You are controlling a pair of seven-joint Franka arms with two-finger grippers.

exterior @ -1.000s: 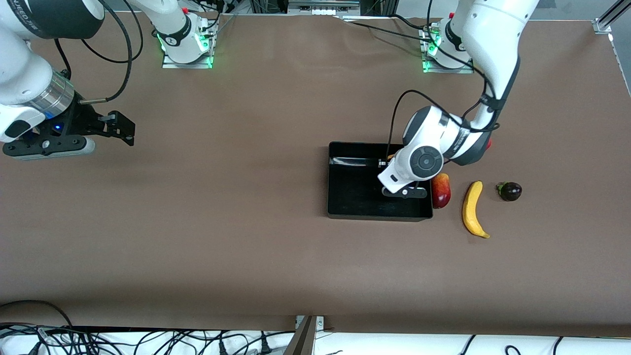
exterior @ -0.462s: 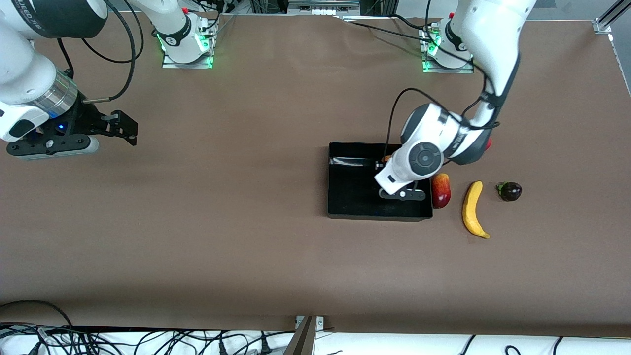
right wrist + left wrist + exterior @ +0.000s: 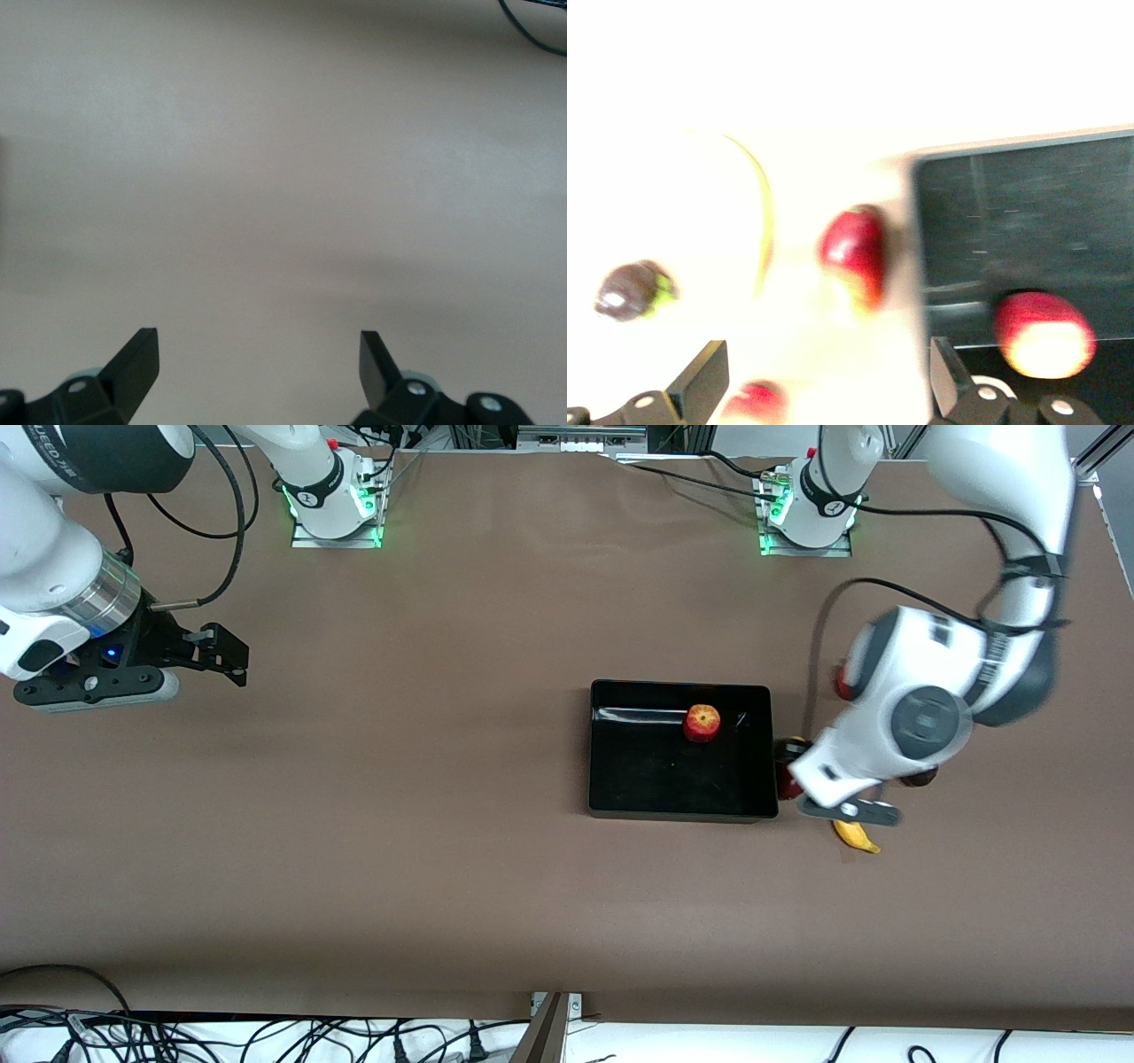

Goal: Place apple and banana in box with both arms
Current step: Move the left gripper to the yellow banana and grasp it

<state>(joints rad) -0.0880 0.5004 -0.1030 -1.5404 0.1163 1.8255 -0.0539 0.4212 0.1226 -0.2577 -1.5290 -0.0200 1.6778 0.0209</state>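
Note:
The apple lies in the black box, toward the robots' side of it. My left gripper is open and empty, in the air over the banana, of which only the dark-tipped end shows. In the left wrist view my left gripper is open, with the apple in the box and a blurred yellow edge of the banana. My right gripper is open and empty and waits above bare table at the right arm's end; its wrist view shows only table and a dark cable.
A red-yellow mango-like fruit lies between box and banana, also in the left wrist view. A dark purple fruit and a red fruit are partly hidden by the left arm. The table edge runs near the front camera.
My left arm has swung from over the box to over the banana, toward the left arm's end. The apple now lies uncovered in the box. The right arm has barely moved.

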